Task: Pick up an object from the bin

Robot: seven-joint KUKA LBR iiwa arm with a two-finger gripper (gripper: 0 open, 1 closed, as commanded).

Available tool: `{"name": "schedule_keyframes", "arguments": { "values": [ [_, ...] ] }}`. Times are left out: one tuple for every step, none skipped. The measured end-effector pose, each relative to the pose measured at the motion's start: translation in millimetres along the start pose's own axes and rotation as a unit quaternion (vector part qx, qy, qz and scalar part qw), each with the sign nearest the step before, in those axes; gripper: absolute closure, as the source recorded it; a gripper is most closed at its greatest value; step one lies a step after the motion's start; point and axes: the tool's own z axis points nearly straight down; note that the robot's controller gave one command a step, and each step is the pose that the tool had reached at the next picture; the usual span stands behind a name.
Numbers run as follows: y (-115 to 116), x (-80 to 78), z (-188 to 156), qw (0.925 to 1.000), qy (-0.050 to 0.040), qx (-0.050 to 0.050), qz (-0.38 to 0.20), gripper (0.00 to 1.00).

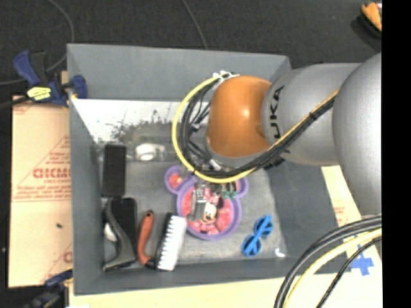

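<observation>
Grey bin (160,76) carries 1 purple mouse-eared dish (232,222); gripper (207,203) hangs over it, opening unreadable; blue glasses (257,235) at its 4 o'clock.

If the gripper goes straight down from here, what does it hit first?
Most likely the purple mouse-eared plate with the pink centre: the gripper points down right over it. How far above it the gripper is can't be told from this view.

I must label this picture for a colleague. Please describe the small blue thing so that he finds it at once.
Start at the grey bin and look to its lower right corner. There, right of the purple mouse-shaped plate, lie toy glasses, the only blue thing in the bin.
</observation>
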Motion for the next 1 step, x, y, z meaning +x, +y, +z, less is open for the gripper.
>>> {"name": "schedule_keyframes", "arguments": {
  "values": [
    [-0.3, -1.8, -5.0, 1.0, -0.0041, 0.0, 0.001, 0.0]
  ]
}}
